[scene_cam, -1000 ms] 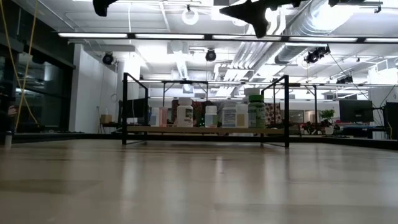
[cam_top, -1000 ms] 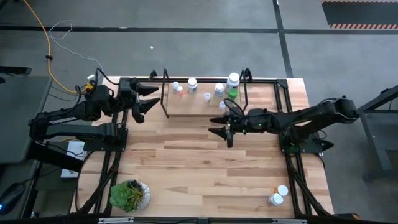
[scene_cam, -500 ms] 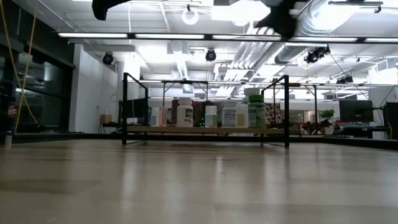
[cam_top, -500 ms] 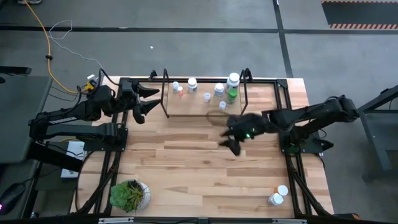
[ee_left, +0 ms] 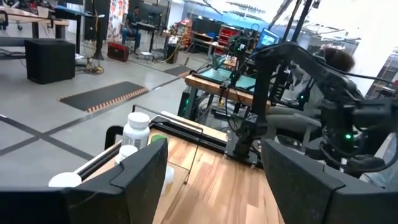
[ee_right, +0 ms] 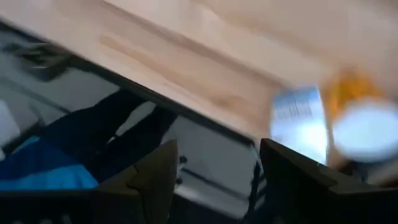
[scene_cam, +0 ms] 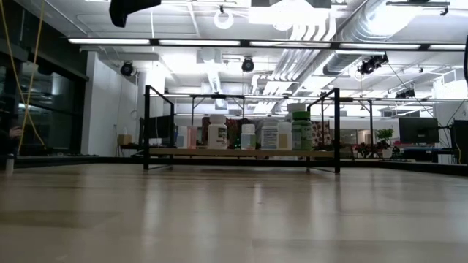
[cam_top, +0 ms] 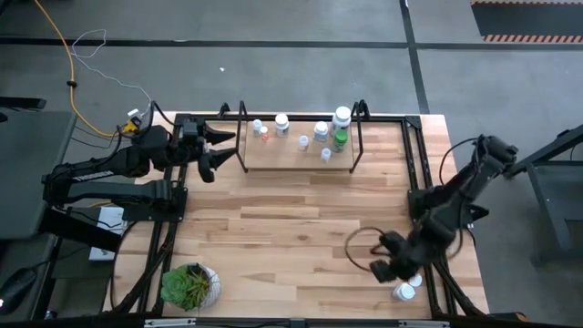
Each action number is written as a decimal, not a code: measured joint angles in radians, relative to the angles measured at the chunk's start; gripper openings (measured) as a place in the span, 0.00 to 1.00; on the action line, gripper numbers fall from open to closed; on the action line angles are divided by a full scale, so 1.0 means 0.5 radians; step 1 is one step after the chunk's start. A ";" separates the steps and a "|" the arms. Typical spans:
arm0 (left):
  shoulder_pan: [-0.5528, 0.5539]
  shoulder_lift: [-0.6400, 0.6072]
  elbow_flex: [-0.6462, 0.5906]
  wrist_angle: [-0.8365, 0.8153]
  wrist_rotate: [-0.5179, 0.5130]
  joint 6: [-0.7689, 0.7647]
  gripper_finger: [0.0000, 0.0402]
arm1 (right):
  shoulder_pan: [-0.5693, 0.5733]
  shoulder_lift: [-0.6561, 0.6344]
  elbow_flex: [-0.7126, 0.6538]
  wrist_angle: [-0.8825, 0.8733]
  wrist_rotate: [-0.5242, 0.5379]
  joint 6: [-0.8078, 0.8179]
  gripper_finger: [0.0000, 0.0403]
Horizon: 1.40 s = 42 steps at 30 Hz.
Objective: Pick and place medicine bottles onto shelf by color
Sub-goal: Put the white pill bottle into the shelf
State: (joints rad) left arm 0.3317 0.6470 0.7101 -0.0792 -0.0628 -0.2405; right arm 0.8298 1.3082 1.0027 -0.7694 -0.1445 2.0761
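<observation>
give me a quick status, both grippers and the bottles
Right gripper open, empty, low by the two bottles at the table's near right corner. Left gripper open, parked beside the shelf. Eight bottles shelved. Nothing in the way.

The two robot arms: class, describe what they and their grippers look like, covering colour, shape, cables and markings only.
Both arms are dark, slender and jointed. The left gripper has two pointed black fingers; the left wrist view shows them as broad, angular black plates. A yellow part sits near the left arm's wrist. A thin dark cable loops beside the right gripper. No markings are legible.
</observation>
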 joint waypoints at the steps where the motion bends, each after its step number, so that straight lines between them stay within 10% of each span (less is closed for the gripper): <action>1: 0.000 0.003 0.000 -0.001 0.000 0.000 0.62 | 0.055 0.030 0.000 0.013 -0.043 0.152 0.55; 8: 0.000 0.002 0.000 0.000 -0.001 0.018 0.62 | 0.140 0.260 -0.002 0.185 -0.512 0.342 0.55; 42: 0.000 0.003 0.000 0.002 -0.001 0.018 0.62 | 0.202 0.550 -0.005 -0.041 -0.532 0.288 0.55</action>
State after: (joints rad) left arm 0.3317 0.6483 0.7101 -0.0784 -0.0631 -0.2317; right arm 0.9310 1.5833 1.0004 -0.7901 -0.4106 2.2204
